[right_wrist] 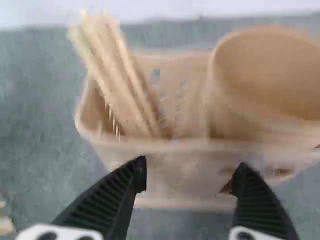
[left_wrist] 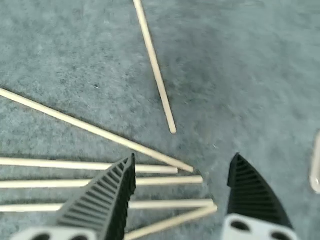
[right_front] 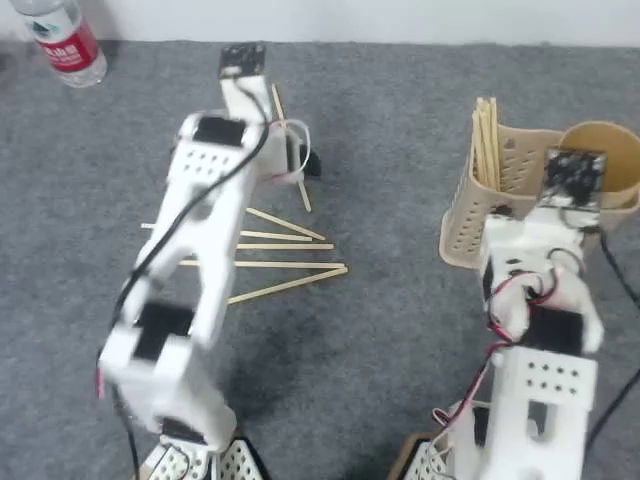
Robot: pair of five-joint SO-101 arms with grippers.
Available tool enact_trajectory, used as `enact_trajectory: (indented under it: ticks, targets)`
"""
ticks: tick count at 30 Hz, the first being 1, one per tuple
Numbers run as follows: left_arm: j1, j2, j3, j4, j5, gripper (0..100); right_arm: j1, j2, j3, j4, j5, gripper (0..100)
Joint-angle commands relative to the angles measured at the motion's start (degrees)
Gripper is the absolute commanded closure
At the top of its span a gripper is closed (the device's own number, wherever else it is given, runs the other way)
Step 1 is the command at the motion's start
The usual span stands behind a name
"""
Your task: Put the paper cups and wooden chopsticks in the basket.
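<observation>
Several wooden chopsticks (right_front: 290,242) lie fanned out on the grey carpet, and one more (right_front: 292,150) lies farther back. My left gripper (left_wrist: 182,175) hangs open just above their tips, with nothing between its black fingers (left_wrist: 112,192). In the left wrist view one long chopstick (left_wrist: 90,127) runs slantwise and a lone one (left_wrist: 155,70) lies beyond it. The beige slotted basket (right_front: 468,232) at the right holds a bundle of chopsticks (right_front: 487,140) and a paper cup (right_front: 615,150). My right gripper (right_wrist: 190,180) stands open in front of the basket's wall (right_wrist: 195,155), holding nothing.
A plastic water bottle (right_front: 65,42) with a red label stands at the back left corner. The left arm (right_front: 200,220) stretches over the loose chopsticks and hides part of them. Bare carpet lies between the chopsticks and the basket.
</observation>
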Motion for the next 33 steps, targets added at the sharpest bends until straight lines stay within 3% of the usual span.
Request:
enact_trajectory:
  ticks: [1,8,13,23,29,33]
  targets:
    - [0.4,21.4,-30.3,8.5,3.8,72,0.4,-5.0,4.5,-3.0,-0.4,72.9]
    - [-0.1,53.5,-70.3,15.8,4.0,74,-0.5,-16.1,13.5,-6.7,-0.2,72.9]
    - [-2.4,67.8,-86.3,18.9,3.9,79,-0.5,-25.5,17.0,-6.3,-0.1,72.9]
    - [-2.3,62.9,-75.9,15.6,-1.2,81,-0.5,-40.7,19.8,-0.7,-0.1,72.9]
    - [-0.4,59.4,-67.4,10.7,-7.5,99,-0.6,-43.9,20.0,1.2,-0.1,72.9]
    - [-0.7,59.0,-66.8,12.2,-9.3,99,-0.6,-43.9,20.0,1.3,-0.1,72.9]
